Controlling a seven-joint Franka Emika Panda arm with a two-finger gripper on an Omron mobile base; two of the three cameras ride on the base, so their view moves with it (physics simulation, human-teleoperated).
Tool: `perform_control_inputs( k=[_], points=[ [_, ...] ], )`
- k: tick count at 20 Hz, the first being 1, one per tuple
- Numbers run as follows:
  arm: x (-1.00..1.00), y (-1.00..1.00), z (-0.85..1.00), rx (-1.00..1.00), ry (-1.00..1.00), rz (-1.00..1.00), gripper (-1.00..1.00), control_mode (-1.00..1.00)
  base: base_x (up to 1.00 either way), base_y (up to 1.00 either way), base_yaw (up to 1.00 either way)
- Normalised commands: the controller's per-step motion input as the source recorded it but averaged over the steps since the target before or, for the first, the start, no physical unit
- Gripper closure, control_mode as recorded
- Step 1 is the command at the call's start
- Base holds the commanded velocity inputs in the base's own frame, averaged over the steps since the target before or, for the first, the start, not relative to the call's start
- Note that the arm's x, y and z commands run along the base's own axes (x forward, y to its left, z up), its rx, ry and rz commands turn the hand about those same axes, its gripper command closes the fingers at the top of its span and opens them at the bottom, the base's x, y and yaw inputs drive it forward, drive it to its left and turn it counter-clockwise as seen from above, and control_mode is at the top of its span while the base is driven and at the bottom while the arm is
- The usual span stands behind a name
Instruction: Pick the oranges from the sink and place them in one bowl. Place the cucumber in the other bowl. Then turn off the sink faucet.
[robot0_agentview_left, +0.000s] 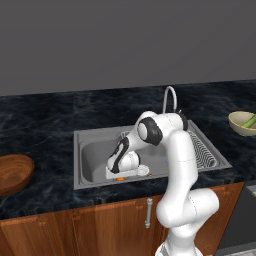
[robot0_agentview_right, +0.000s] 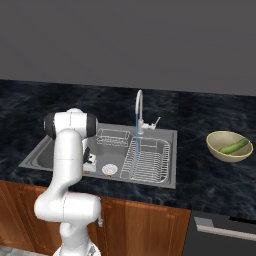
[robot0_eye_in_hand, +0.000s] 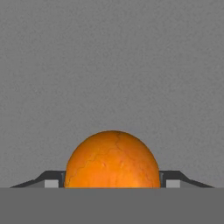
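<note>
My gripper (robot0_agentview_left: 121, 175) reaches down into the sink (robot0_agentview_left: 97, 150) near its front wall. In the hand view an orange (robot0_eye_in_hand: 112, 159) sits between the two fingertips (robot0_eye_in_hand: 51, 183), which press against both of its sides. A sliver of that orange (robot0_agentview_left: 120, 178) shows under the hand. The cucumber (robot0_agentview_right: 235, 147) lies in the olive-yellow bowl (robot0_agentview_right: 220, 150) on the counter to the right. At the far left stands the brown wooden bowl (robot0_agentview_left: 12, 172). The faucet (robot0_agentview_right: 138, 107) arches over the sink with a thin blue stream (robot0_agentview_right: 137, 132) running.
A wire basket (robot0_agentview_right: 113, 136) sits at the back of the basin, and a ribbed drainer (robot0_agentview_right: 147, 160) fills its right part. The round drain (robot0_agentview_right: 108, 169) lies just right of the hand. Dark marble counter (robot0_agentview_left: 40, 125) surrounds the sink.
</note>
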Motion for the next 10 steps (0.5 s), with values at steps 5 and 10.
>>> perform_control_inputs(
  k=[5, 10],
  points=[
    [0.00, 0.00, 0.00, 0.00, 0.00, 0.00, 1.00, -1.00, 0.00, 0.00, 0.00],
    [0.00, 0.00, 0.00, 0.00, 0.00, 0.00, 1.00, -1.00, 0.00, 0.00, 0.00]
  ],
)
